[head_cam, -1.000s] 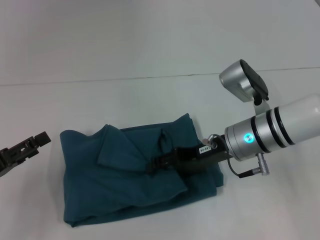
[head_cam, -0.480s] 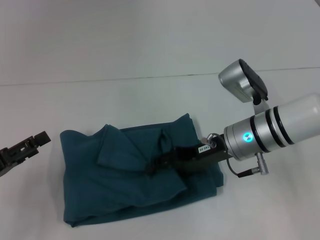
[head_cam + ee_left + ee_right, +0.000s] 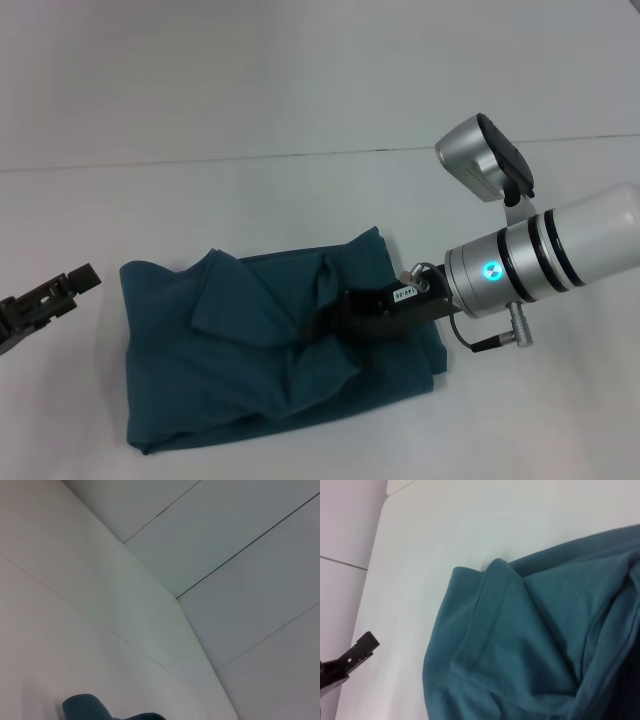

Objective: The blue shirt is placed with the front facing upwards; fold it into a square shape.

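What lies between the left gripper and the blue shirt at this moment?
Only bare white table: in the head view, the left gripper sits apart from the blue shirt, nothing between. The right gripper is on the shirt.

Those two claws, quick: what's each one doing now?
Left gripper: beside the blue shirt, touching nothing.
Right gripper: down on the shirt's middle.

The desk (image 3: 250, 120) is a plain white, matte surface. One item lies directly on it: the blue shirt (image 3: 220, 370), bundled into a rumpled, roughly rectangular heap with overlapping folds, positioned near the front edge of the desk.
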### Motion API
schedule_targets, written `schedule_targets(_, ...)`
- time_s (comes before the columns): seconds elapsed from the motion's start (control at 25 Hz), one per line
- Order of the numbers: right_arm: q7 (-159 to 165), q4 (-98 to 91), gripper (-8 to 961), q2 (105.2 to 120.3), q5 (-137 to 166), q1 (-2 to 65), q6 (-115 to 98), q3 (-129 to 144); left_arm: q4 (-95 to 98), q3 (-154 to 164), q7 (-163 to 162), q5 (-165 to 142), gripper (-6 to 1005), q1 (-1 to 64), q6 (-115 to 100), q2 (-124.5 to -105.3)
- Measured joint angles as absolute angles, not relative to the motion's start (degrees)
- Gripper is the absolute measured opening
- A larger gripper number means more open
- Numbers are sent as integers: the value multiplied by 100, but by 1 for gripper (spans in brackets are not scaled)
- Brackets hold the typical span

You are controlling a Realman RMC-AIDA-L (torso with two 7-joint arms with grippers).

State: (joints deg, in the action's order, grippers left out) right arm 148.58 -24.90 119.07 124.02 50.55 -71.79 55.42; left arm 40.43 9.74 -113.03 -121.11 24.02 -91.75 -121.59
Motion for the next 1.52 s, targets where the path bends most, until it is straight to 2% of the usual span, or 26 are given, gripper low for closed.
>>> schedule_targets(0.44,14862,-2473,110,11898,12364,4993,-7189,5502,4043,951,-11313,-12111,949,2408,-9176,-12154)
schedule_targets(0.68,14827,-2527,53,11865,12241,4968,-7255,5486,4043,923,-11326,-12030,949,2368,-9176,-12146)
schedule_targets(1.12,15104,-3760,72,11905,12069,4600,-7961,5477,4043,922,-11347,-11950,949,2337,-9176,-12139)
schedule_targets(1.52,15242,-4270,89,11816,11851,4254,-8220,5423,4043,923,-11348,-11943,949,2338,-9176,-12141)
